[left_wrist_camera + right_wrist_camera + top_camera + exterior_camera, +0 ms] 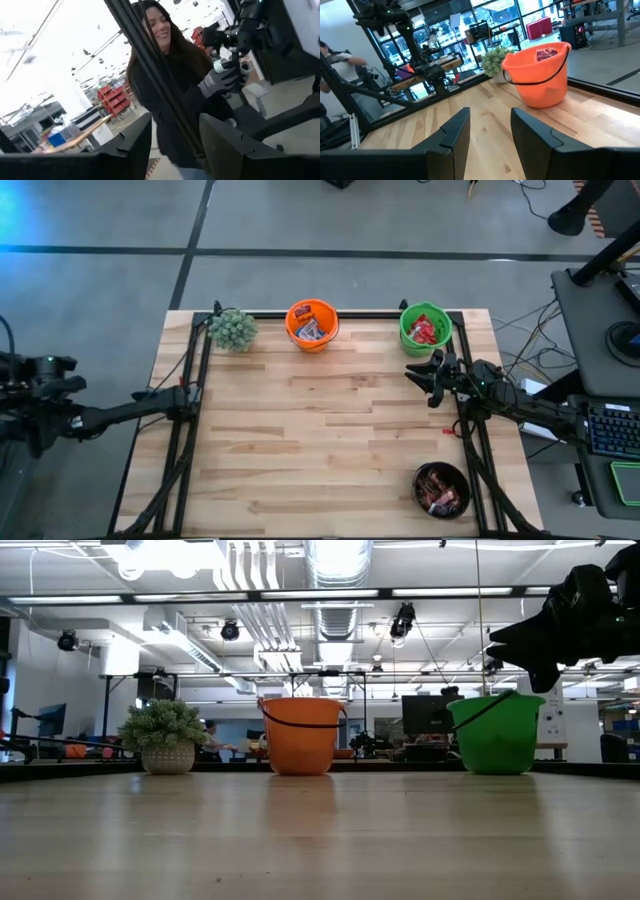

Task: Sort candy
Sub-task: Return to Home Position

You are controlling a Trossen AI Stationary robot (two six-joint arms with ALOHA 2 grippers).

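Candy (310,330): lies in three buckets on the wooden table (330,440).
Orange bucket (300,740): at 12 o'clock by the far edge, upright; it holds the blue-and-white bars.
Green bucket (497,735): at 1 o'clock, just beside the far right corner; the red packets (428,330) lie inside.
Black bucket (419,478): at 5 o'clock near the right edge; it holds the dark brown bars (442,492).
Plant (233,329): at 11 o'clock, left of the orange bucket and apart from it.
Right gripper (490,132): over the table at 2 o'clock, just in front of the green bucket and raised off the wood; fingers parted, nothing between them.
Left gripper (175,145): at 9 o'clock out past the table's left edge, fingers spread and empty.
Person (170,80): seen past the left gripper, beyond the table, one gloved hand (220,82) raised to a stand.
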